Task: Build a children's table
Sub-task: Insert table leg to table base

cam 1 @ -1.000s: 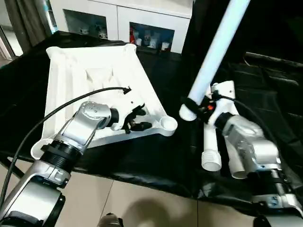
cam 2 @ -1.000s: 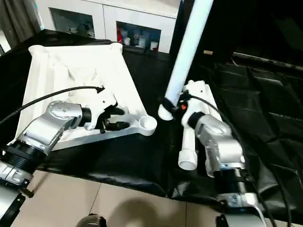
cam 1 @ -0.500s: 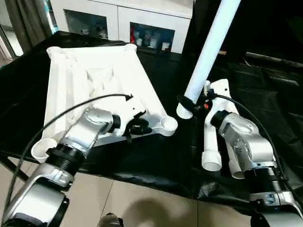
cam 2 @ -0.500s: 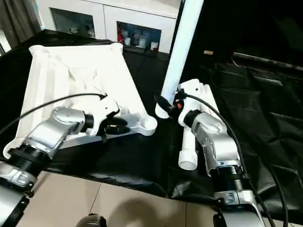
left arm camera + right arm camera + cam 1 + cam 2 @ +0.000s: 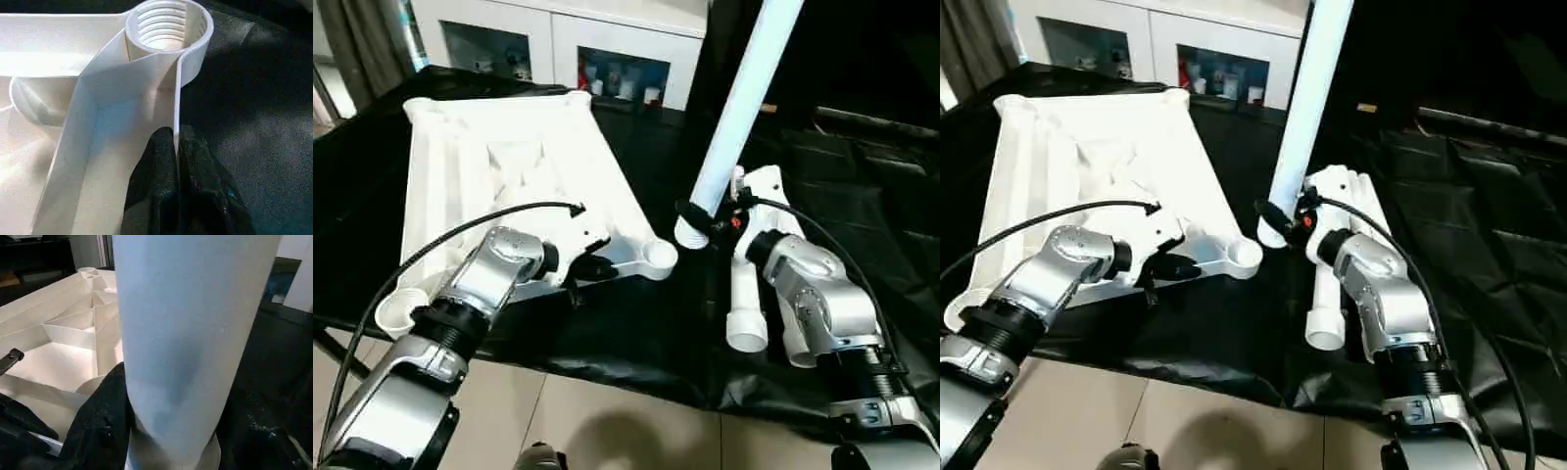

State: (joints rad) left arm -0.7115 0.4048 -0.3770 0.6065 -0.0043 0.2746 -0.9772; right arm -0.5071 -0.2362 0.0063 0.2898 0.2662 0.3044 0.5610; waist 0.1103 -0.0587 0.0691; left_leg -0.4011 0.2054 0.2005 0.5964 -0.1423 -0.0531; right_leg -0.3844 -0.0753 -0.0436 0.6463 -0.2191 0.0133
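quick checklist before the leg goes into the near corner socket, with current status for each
1. Right gripper shut on the leg: ok.
2. Left gripper pinching the tabletop wall to steady it: ok.
3. Near corner socket open, threads clear: ok.
4. Leg end directly over the socket: not ok, it hangs beside it, above the black cloth.
5. Leg upright: not ok, tilted.
6. Spare legs clear of the path: ok.
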